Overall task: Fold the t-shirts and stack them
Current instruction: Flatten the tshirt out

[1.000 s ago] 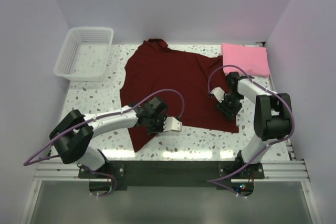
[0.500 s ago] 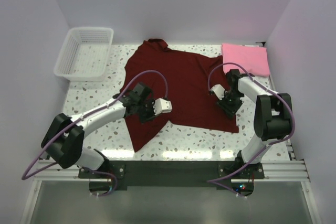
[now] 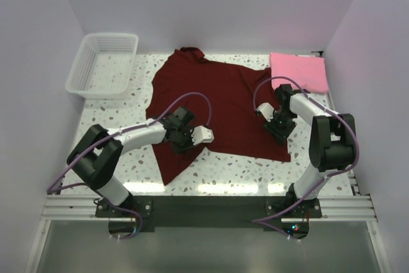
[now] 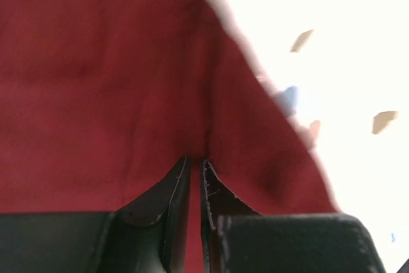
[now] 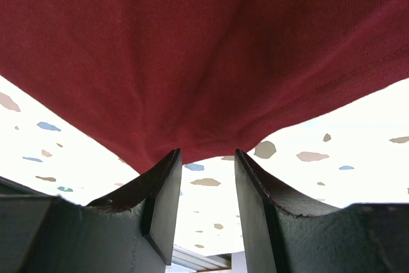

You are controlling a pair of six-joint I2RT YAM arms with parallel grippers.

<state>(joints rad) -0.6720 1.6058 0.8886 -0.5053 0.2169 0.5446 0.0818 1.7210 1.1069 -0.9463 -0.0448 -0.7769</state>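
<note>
**Both my grippers on a maroon t-shirt spread flat; pink t-shirt folded beyond**

My left gripper (image 4: pixel 195 161) is low over the near left part of the maroon t-shirt (image 3: pixel 217 94). Its two dark fingers (image 4: pixel 167 190) are almost together, with only a thin slit between them. The cloth gathers into a crease that runs straight into the tips, so they are pinched on a fold of the shirt. Just to the right of the tips, the shirt's edge runs on a slant, and past it lies the bright speckled table (image 3: pixel 255 167). That part of the left wrist view is blurred.

My right gripper (image 5: pixel 206 153) is at the shirt's near right corner. Its fingers (image 5: pixel 163 190) stand apart, and speckled table shows in the gap between them. The shirt's hem lies right across the tips, and wrinkles fan out from that spot. I cannot tell whether the tips touch the cloth.

The shirt spreads away from both grippers, its collar at the left side. Beyond my right gripper and slightly to its right, the pink t-shirt (image 3: pixel 299 70) lies as a neat folded rectangle, just beside the maroon one. Well beyond my left gripper, off to its left, sits a white mesh basket (image 3: pixel 112 35).
</note>
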